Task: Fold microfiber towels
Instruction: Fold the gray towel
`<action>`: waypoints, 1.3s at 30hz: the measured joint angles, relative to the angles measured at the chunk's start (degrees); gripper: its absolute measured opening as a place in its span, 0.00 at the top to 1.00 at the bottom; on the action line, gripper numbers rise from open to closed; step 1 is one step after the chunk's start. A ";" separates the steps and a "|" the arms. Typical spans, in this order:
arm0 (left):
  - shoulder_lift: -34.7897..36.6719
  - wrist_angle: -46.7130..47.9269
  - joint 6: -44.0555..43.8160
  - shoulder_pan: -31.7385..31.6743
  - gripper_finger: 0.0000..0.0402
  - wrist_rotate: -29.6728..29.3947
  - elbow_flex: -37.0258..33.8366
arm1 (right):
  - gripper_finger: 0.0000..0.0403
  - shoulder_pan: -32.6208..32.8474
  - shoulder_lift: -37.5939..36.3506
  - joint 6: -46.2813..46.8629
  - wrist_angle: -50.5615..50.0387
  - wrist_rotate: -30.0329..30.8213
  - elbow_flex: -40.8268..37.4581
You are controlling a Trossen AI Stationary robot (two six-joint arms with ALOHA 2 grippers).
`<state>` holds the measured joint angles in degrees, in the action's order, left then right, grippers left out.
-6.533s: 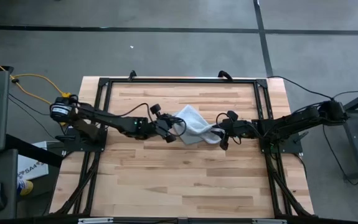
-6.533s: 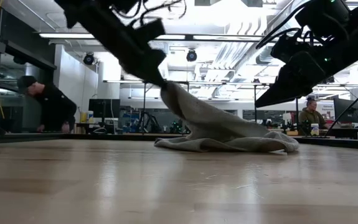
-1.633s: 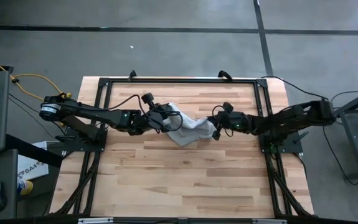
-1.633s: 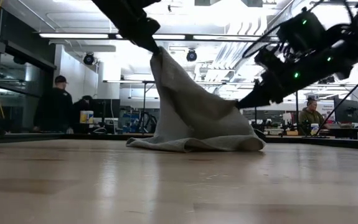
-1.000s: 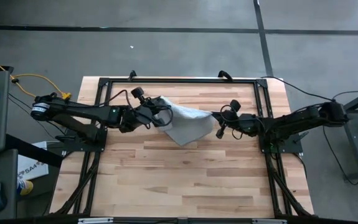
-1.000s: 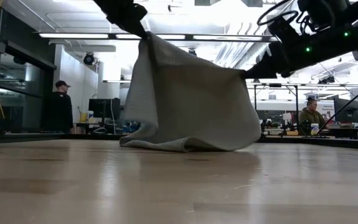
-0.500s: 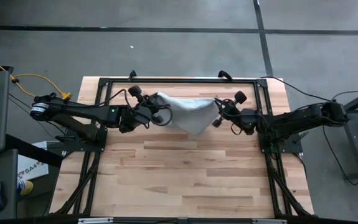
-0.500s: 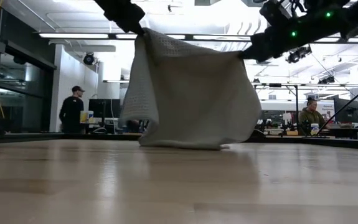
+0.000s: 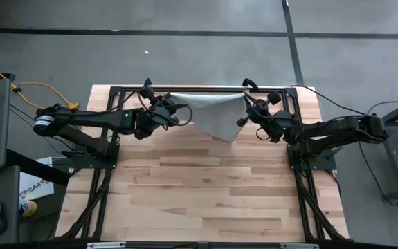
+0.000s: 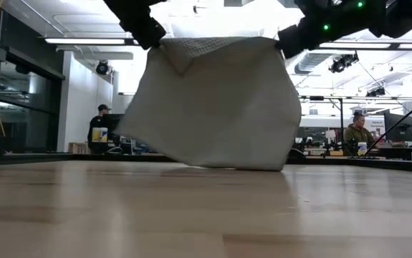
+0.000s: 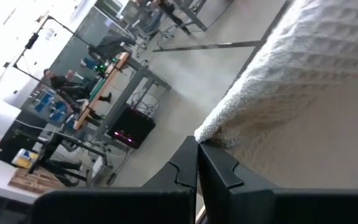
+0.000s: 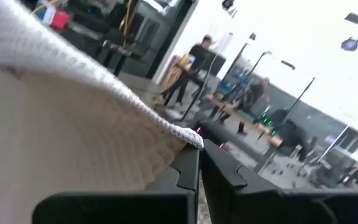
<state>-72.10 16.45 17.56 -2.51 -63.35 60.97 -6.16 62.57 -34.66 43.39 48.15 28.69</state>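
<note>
The towel [image 9: 209, 114] is pale grey-white with a fine waffle-like nubbly weave. The bench [image 9: 205, 194] is light wood in long planks, framed in black. Both arms are black; the right hand [image 10: 286, 41] shows small green lights.

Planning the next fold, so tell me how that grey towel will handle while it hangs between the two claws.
Likely floppy: the towel hangs like a curtain between the left claw and right claw, its low edge near the table. Probably light, since two corner pinches hold it. Its nubbly weave suggests it will not slip easily.
</note>
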 joint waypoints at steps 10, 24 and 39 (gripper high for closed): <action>-0.02 -3.44 2.36 -2.94 1.00 3.97 0.00 | 0.99 -2.54 0.00 -3.59 2.76 -1.27 0.00; -0.02 4.94 -6.65 -2.20 1.00 13.54 0.00 | 0.99 3.52 0.00 9.39 -11.27 -1.22 0.00; 1.76 11.22 -13.94 5.59 1.00 23.95 0.00 | 0.99 17.42 0.00 18.53 -17.92 6.06 0.00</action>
<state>-70.33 27.66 3.63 3.07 -39.39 60.97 11.26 62.57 -16.13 25.47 54.21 28.69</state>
